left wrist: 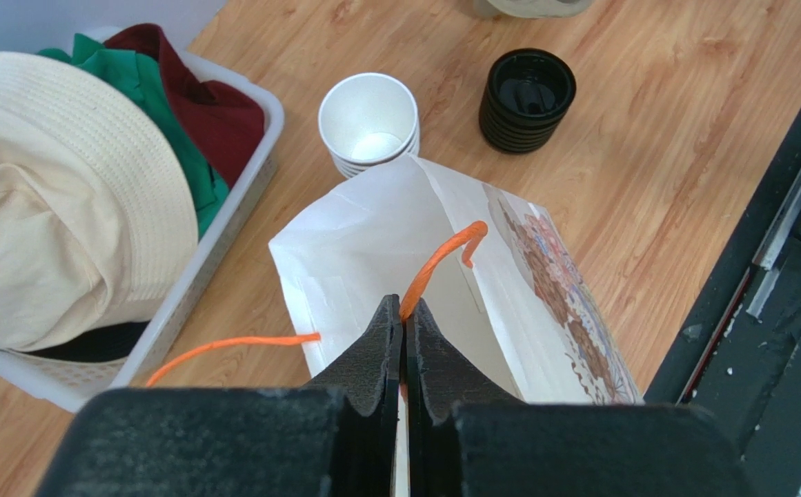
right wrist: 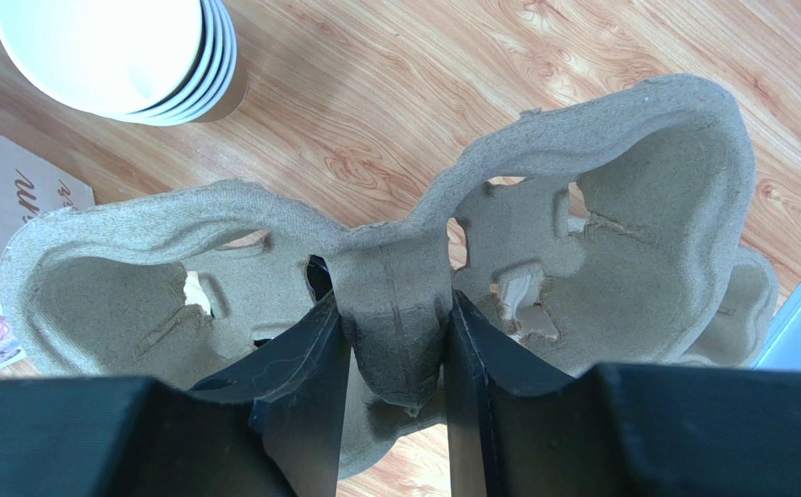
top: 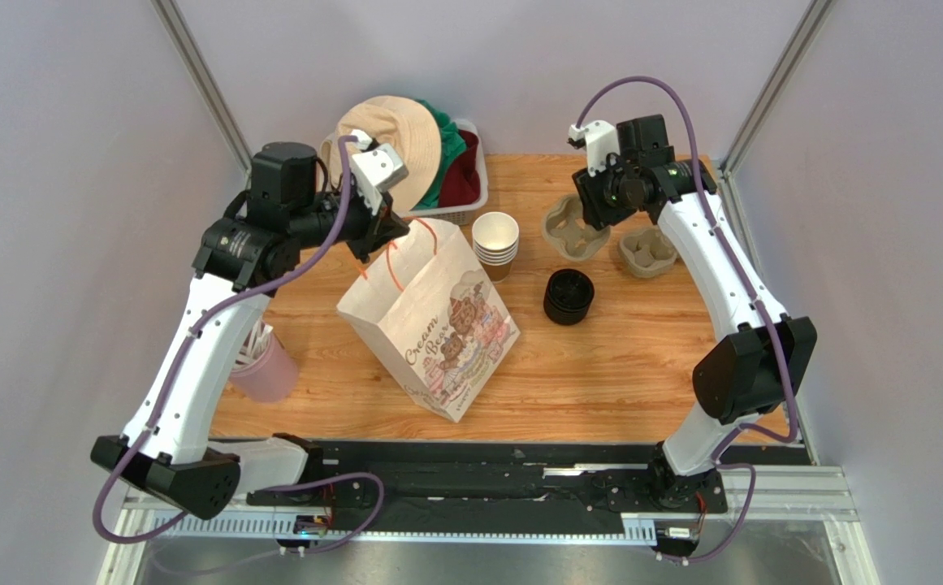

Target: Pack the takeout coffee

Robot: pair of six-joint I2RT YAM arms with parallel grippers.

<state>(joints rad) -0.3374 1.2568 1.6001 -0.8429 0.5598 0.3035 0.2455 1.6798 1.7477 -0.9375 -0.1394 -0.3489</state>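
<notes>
Left claw (left wrist: 405, 311) is pinched tight on the orange handle (left wrist: 441, 259) of the paper bag (left wrist: 373, 238) — the open bag stands between it and the stack of kraft cups (left wrist: 369, 122) just beyond, which have no lid on. The black lids (left wrist: 526, 98) sit right of those. Right claw (right wrist: 394, 311) is clamped on the middle ridge of a pulp cup carrier (right wrist: 622, 197) — the overhead view and the right wrist view show a second carrier (top: 647, 252) beside it.

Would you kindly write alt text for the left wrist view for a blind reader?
The left gripper, shut on the orange handle of a white paper bag, fills the foreground. Beyond the bag, stacked paper cups and stacked black lids stand on a wooden table. At left, a white tray holds a cream hat over green and red cloth.
</notes>
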